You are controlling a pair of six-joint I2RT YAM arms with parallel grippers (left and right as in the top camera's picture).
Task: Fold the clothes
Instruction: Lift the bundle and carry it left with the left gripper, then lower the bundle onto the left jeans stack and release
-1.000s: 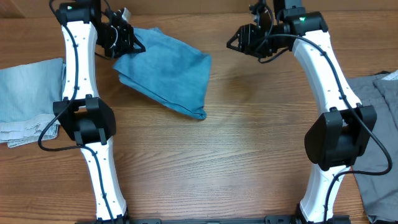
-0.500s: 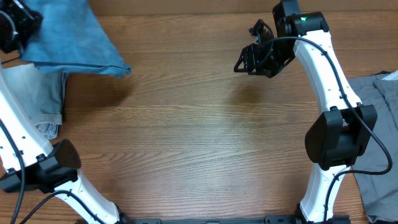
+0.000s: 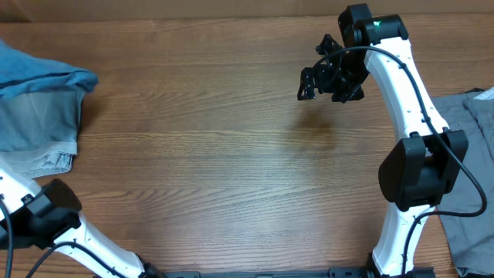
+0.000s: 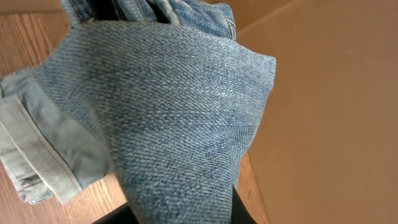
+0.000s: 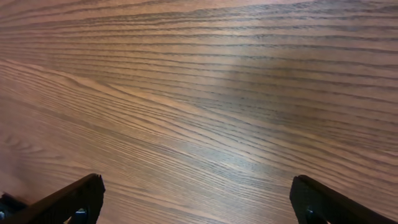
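The blue jeans (image 3: pixel 42 77) hang at the far left edge of the overhead view, partly over a paler denim piece (image 3: pixel 35 131). In the left wrist view the jeans (image 4: pixel 180 118) fill the middle of the frame and run down between my left gripper's dark fingers (image 4: pixel 239 211), which are shut on the cloth. The left gripper itself is outside the overhead view. My right gripper (image 3: pixel 320 77) hovers open and empty over bare wood at the back right. Its jaws stand wide apart in the right wrist view (image 5: pixel 196 190).
The paler denim piece with a rolled hem (image 4: pixel 37 155) lies under the jeans at the left. Grey trousers (image 3: pixel 475 147) lie at the right table edge. A brown cardboard wall (image 4: pixel 329 93) stands beside the jeans.
My left arm has swung the jeans from the back middle of the table to the far left, over the paler denim. The right gripper has shifted slightly right and down.
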